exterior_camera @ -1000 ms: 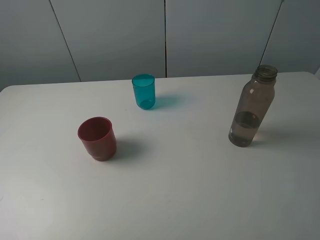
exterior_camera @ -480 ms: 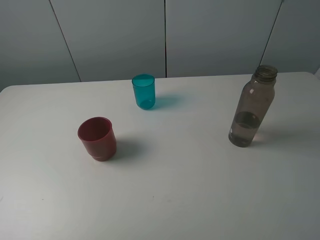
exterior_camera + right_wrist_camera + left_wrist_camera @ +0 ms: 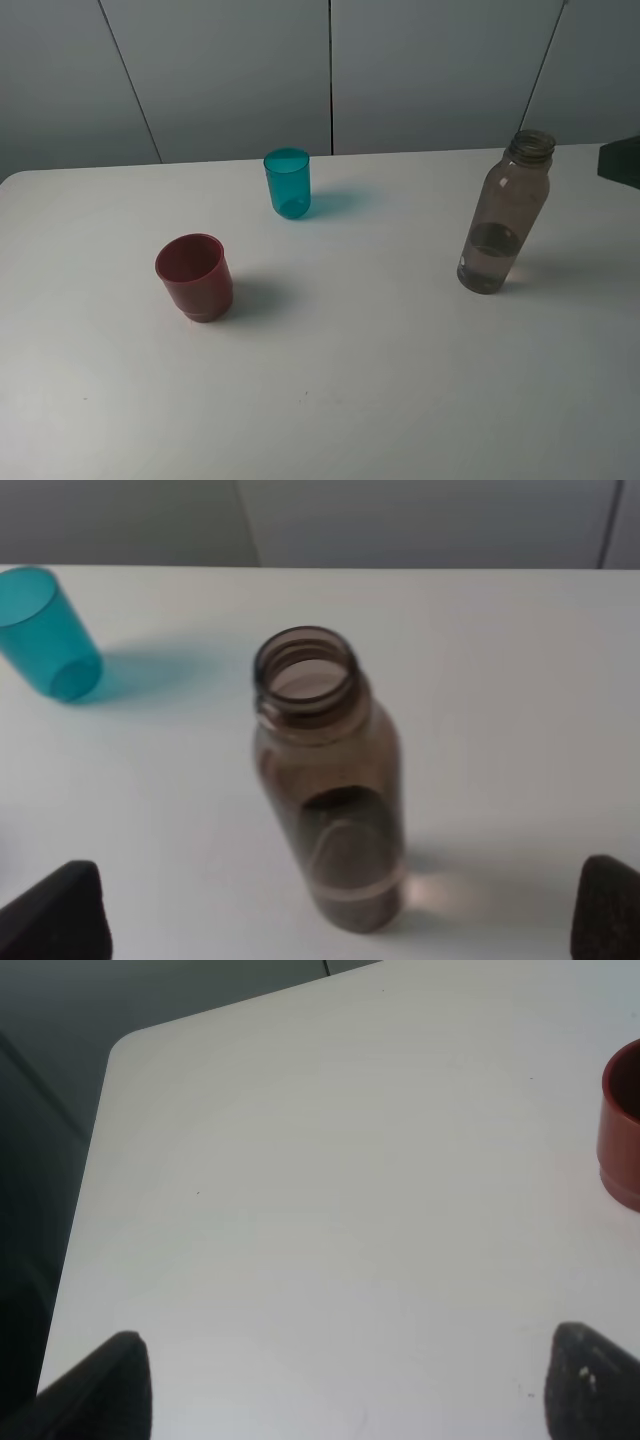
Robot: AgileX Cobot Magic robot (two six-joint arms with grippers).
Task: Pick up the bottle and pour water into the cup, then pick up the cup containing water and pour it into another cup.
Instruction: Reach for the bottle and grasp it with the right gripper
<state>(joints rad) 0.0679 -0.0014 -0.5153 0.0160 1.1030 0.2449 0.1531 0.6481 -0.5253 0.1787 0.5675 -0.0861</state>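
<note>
The smoky grey-brown bottle (image 3: 503, 215) stands upright and uncapped at the right of the white table, with some water in its lower part. The teal cup (image 3: 287, 183) stands at the back middle, and the dark red cup (image 3: 195, 277) stands nearer on the left. In the right wrist view the bottle (image 3: 330, 780) stands between the wide-apart fingers of my right gripper (image 3: 333, 912), which is open and not touching it; the teal cup (image 3: 45, 630) is beyond. My left gripper (image 3: 350, 1395) is open over bare table, with the red cup (image 3: 622, 1125) off to one side.
A dark part of my right arm (image 3: 620, 162) shows at the right edge of the high view, just right of the bottle's neck. The white table (image 3: 400, 380) ends at grey wall panels behind. Its rounded corner (image 3: 125, 1045) shows in the left wrist view.
A dark part of my right arm has come into the high view at the right edge, beside the bottle. The bottle and both cups have not moved.
</note>
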